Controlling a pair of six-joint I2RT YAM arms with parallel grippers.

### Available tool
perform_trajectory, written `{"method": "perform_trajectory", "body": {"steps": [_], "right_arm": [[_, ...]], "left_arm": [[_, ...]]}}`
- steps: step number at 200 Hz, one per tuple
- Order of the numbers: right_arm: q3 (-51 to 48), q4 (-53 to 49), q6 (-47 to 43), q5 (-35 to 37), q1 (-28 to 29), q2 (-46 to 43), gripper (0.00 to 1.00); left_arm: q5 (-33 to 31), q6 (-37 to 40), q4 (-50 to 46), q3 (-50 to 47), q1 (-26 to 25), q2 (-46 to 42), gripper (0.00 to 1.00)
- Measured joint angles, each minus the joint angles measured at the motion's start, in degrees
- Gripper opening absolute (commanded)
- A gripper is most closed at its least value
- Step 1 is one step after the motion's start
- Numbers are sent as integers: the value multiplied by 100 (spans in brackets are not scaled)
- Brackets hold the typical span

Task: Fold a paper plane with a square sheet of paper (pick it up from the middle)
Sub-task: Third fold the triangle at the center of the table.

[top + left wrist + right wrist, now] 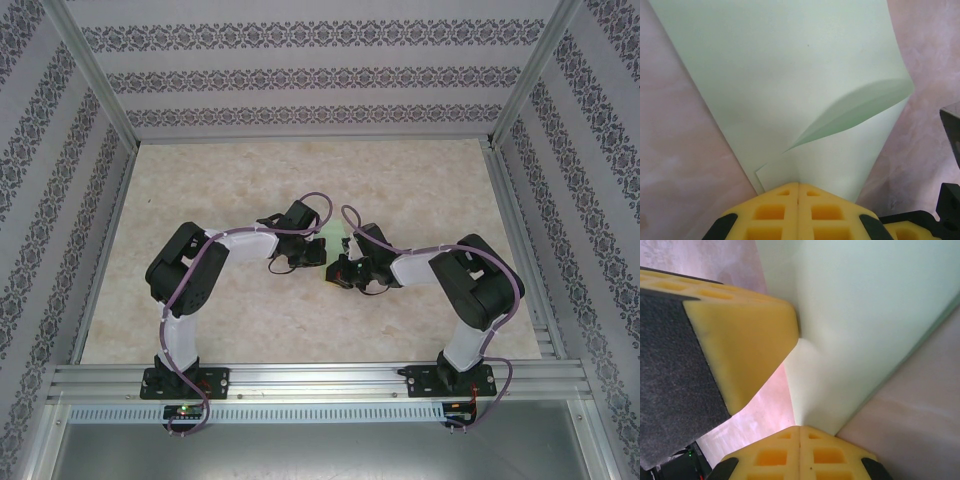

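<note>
L end effector [798,187], R end effector [800,430] both clamped on pale-green sheet [790,75], flap curled.

My surface [250,180] is a pale marble-look slab, beige with faint pink veining, evenly and softly lit. The back wall [320,75], left wall [40,200] and right wall [600,200] around me are papered in grey-and-white bands of small floral pattern. Aluminium posts [95,75] rise at the far corners. A slotted aluminium rail [320,380] runs along the near edge, with a plain grey panel [300,450] below it.
</note>
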Motion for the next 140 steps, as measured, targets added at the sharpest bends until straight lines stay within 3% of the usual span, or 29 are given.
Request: {"method": "perform_trajectory", "body": {"steps": [93,140], "right_arm": [[151,-577,-293,363,313,-151,0],[111,-1045,-326,490,164,-800,0]], "left_arm": [[-22,-59,4,-37,-22,-26,0],[-22,-63,4,-37,-22,-31,0]]}}
